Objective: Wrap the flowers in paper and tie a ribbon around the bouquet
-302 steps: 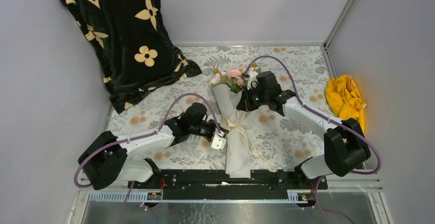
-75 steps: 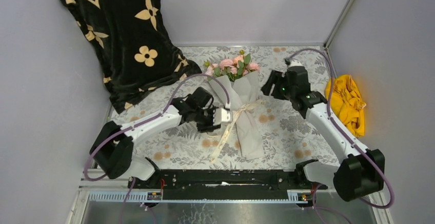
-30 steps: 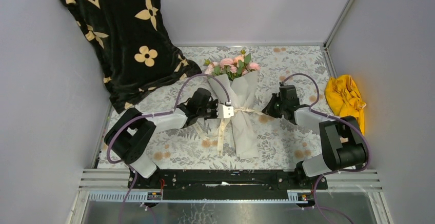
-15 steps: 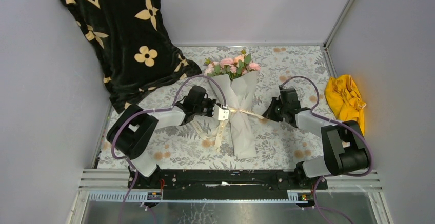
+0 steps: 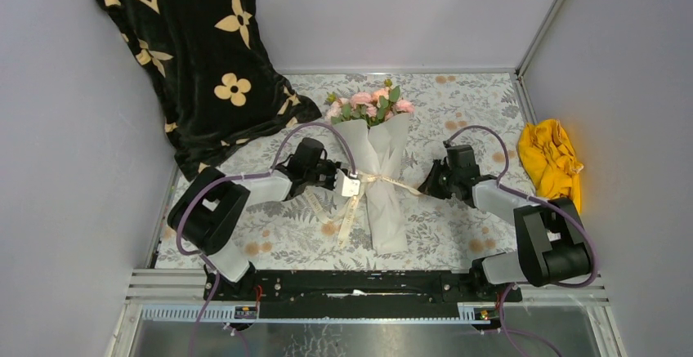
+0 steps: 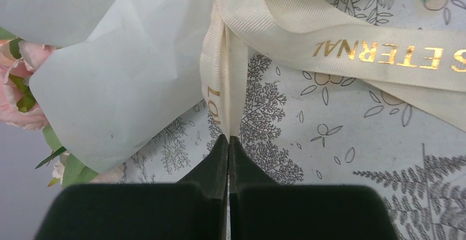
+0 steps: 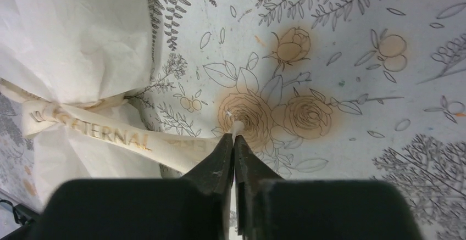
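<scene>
Left pincer [image 6: 228, 138]: tips pressed together, pinching a folded strand of the ribbon [image 6: 222, 86]. The strand runs straight ahead from the tips to the bouquet's waist. Paper [image 6: 126, 86] is just ahead and left of the tips, and a pink bloom shows at its far-left edge.

Right pincer [image 7: 233, 137]: shut on the ribbon's other end. The lettered band leads ahead and left from the tips to the knot on the wrap.

Bouquet [image 5: 377, 185]: lies on the tabletop [image 5: 466, 104] between the two pincers. Flowers [image 5: 368, 105] are at its far end.

Step in hand, judged: cinching the knot, with wrapping done. The next move likely calls for letting go of the ribbon on both sides without dragging the bouquet. Two long tails hang loose.
</scene>
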`<state>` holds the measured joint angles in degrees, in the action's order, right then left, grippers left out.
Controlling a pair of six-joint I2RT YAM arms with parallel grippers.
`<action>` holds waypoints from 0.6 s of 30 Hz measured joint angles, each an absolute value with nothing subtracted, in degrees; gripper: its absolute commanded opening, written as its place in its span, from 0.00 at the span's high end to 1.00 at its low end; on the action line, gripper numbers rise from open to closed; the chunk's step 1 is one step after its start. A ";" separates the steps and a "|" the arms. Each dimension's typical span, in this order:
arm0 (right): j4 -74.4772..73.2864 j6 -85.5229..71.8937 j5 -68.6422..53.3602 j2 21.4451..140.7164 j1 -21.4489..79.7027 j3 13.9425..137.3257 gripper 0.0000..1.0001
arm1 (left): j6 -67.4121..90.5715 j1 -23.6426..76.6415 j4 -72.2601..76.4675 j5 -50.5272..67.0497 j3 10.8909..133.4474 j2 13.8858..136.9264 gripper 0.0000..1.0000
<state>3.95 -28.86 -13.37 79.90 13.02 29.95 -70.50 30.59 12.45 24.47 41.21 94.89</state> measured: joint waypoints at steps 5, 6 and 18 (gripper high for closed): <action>-4.21 -25.74 -11.11 76.25 12.51 32.29 0.41 | -70.85 30.89 6.13 23.75 40.36 90.24 0.27; -6.11 -25.36 -10.26 75.02 12.34 32.84 0.28 | -70.22 31.14 4.86 23.24 39.66 88.51 0.20; -17.26 -17.74 4.45 53.74 12.08 41.98 0.00 | -45.25 31.62 -9.89 18.79 41.39 69.19 0.01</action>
